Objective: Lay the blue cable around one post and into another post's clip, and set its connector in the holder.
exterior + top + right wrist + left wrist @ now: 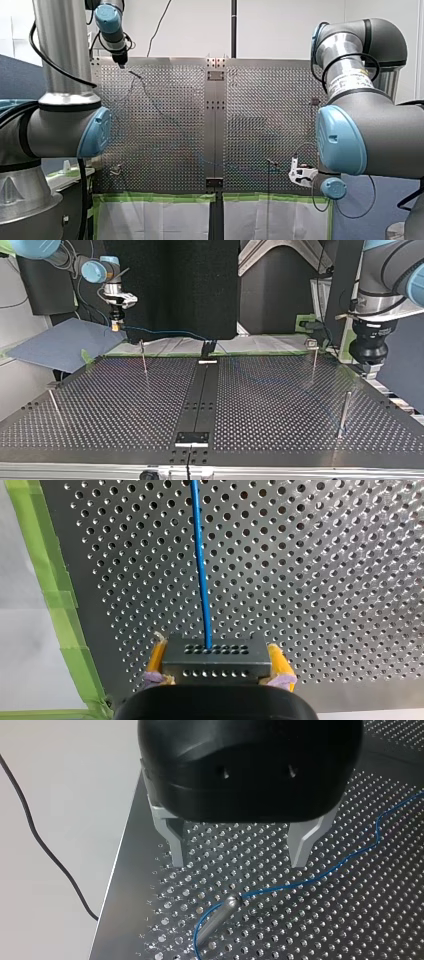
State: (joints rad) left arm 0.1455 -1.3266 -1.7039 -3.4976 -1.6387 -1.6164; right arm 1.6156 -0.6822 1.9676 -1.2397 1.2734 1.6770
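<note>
My right gripper [215, 680] is shut on a dark grey perforated connector block [215, 659], held between its yellow pads [278, 664]. The blue cable [201, 565] runs from the block straight ahead over the perforated table. In the top view this gripper [116, 326] hangs above the table's far left edge, and the cable [165, 332] runs right toward a black holder [208, 347]. My left gripper [240, 862] is open, its metal fingers [176, 851] empty. Just under it the cable [320, 877] loops around a metal post [224, 909].
Thin metal posts stand on the table in the top view: one at far left [143, 358], one with a clip at far right [313, 359], one at near right [343, 414]. Green tape [55, 590] edges the plate. A black lead [45, 855] lies off the table.
</note>
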